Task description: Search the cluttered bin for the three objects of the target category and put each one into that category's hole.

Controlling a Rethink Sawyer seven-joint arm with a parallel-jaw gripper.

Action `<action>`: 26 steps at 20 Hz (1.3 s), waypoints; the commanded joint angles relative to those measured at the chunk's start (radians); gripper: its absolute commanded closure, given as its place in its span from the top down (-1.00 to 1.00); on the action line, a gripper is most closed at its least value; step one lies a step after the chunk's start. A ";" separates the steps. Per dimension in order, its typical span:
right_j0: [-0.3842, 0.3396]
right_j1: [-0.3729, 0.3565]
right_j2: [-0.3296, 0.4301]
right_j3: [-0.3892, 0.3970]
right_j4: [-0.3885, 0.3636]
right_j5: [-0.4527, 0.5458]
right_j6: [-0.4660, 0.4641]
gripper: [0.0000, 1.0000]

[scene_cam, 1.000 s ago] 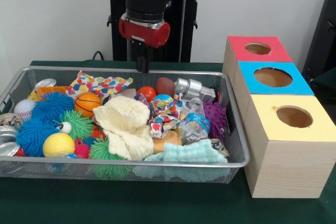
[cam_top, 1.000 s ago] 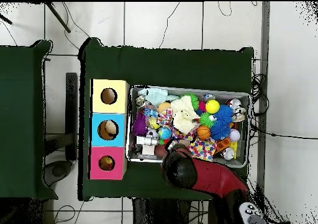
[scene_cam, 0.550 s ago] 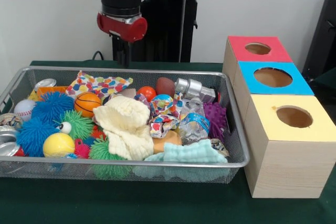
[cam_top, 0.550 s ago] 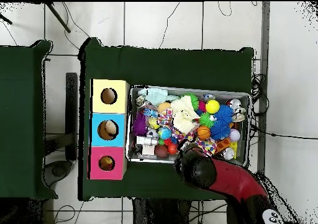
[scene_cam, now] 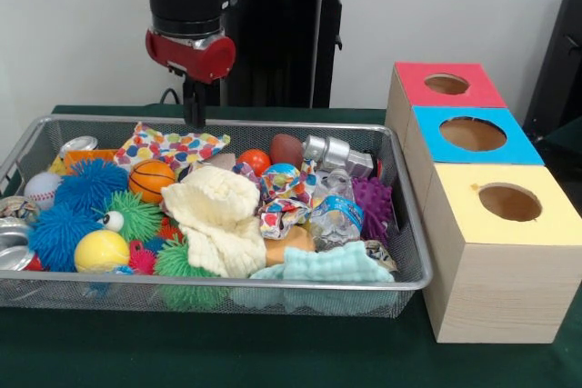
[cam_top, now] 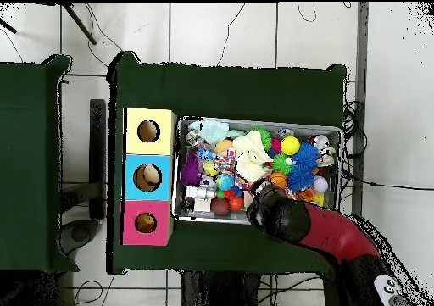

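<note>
Three holed boxes (scene_cam: 473, 138) stand beside the bin (scene_cam: 400, 265); my claw (scene_cam: 194, 114), closed and empty, hangs over one orange basketball (scene_cam: 151, 180) and one patterned cloth (scene_cam: 173, 146) at its far edge

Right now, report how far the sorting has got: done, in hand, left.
Done: nothing shows as finished; the overhead view hints at something inside the blue box's hole, but I cannot identify it. In hand: nothing; the gripper hangs above the bin's far rim, over the confetti-patterned cloth. Left: the bin is crowded with balls, cloths and cans, so the search and all drops appear to remain.
</note>
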 commanded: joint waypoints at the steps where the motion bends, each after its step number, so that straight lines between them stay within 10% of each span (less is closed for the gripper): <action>1: -0.076 0.074 0.120 -0.153 -0.098 0.015 -0.152 -1.00; 15: -0.194 0.131 0.214 -0.366 -0.182 0.214 -0.248 -1.00; 26: -0.197 0.273 0.209 -0.449 -0.242 0.126 -0.181 -1.00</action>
